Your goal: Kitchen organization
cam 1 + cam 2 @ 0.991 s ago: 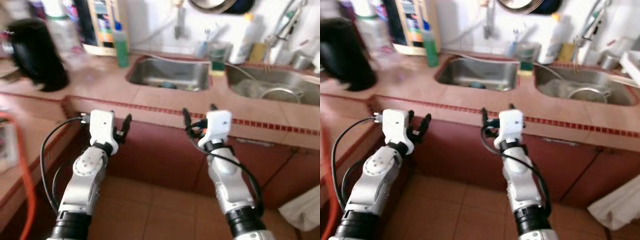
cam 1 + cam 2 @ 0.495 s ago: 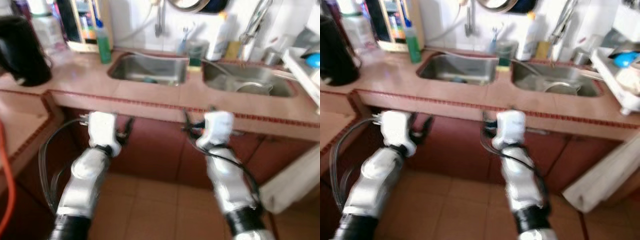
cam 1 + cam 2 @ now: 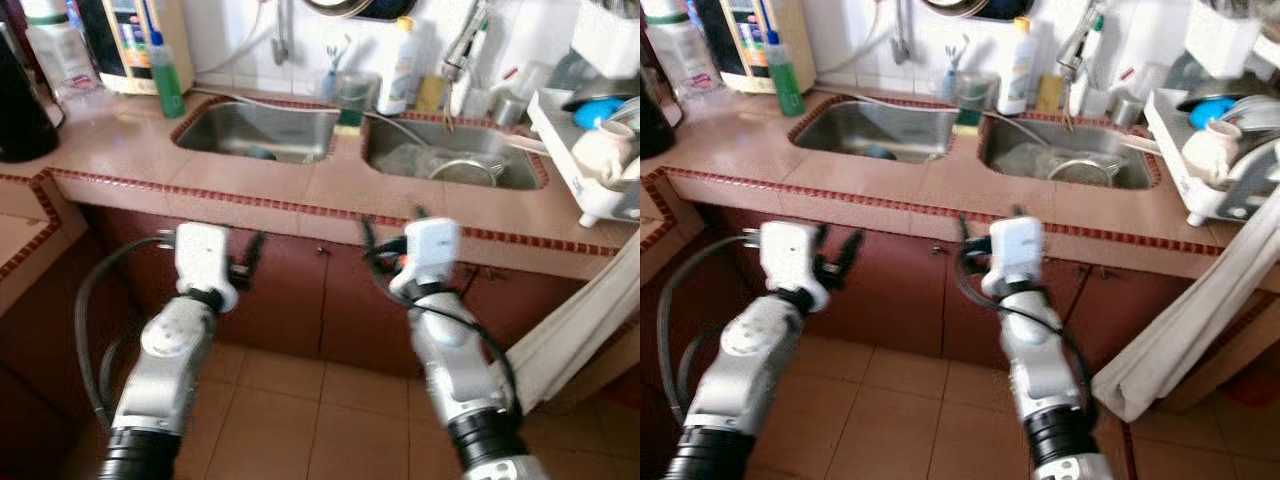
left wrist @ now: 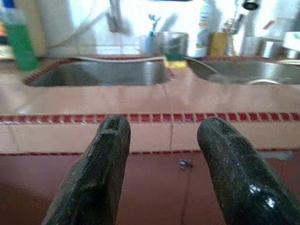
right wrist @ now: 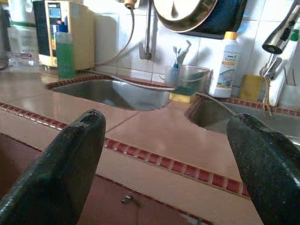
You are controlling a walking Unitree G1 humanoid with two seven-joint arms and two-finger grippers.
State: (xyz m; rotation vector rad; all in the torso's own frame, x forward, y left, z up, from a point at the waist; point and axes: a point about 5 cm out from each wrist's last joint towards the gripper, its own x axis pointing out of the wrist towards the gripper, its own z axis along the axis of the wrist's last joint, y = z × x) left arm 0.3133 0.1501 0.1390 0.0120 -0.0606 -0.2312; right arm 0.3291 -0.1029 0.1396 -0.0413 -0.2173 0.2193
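The robot stands facing a tiled kitchen counter (image 3: 250,185) with a red-trimmed edge and dark red cabinet doors (image 3: 300,290) below it. Both arms are raised in front of the cabinets, short of the counter edge. The left gripper (image 4: 159,140) holds nothing, its two black fingers (image 4: 105,154) parted with a moderate gap; the right gripper (image 5: 164,145) is spread wide and also holds nothing. Two steel sinks are set side by side into the counter: the left sink (image 3: 255,130) has a small bluish item at its bottom, and the right sink (image 3: 450,160) holds a round metal strainer (image 3: 465,172). On the strip between the sinks sits a clear container (image 5: 190,78) with toothbrush-like items standing in a small blue holder beside it and a yellow and green sponge (image 5: 180,93) at its front. Beside it stands a white bottle (image 5: 224,65) with a yellow cap; its label reads "home", the smaller print being too fine to read. A green bottle (image 3: 166,75) of liquid stands left of the sinks, next to a beige appliance (image 3: 125,40) with a coloured panel whose writing is illegible. A pan (image 5: 187,11) hangs on the white tiled wall above. At the right end a white dish rack (image 3: 1215,150) carries a white jug and a blue item, and a pale cloth (image 3: 1185,320) hangs down over the counter front.
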